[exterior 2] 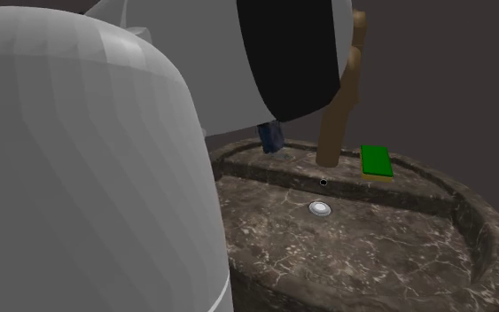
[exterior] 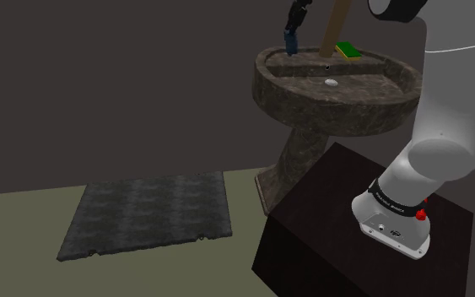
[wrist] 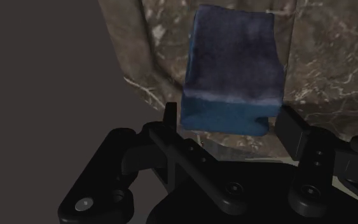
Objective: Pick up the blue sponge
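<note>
From where I stood, the arm (exterior 2: pixel 88 177) blocked most of the second exterior view. Just a corner of the blue sponge (exterior 2: pixel 271 136) peeped out behind it, at the sink's (exterior 2: pixel 469 222) back rim. In the shoulder view the claw (exterior: pixel 294 28) was cut off by the top edge. The wrist view showed it narrowed onto the blue sponge, one finger (wrist: pixel 171 119) pressed to each side of its near end. I couldn't tell whether the sponge touched the rim. The green sponge (exterior 2: pixel 376 162) lay beyond the tap (exterior 2: pixel 340 106).
</note>
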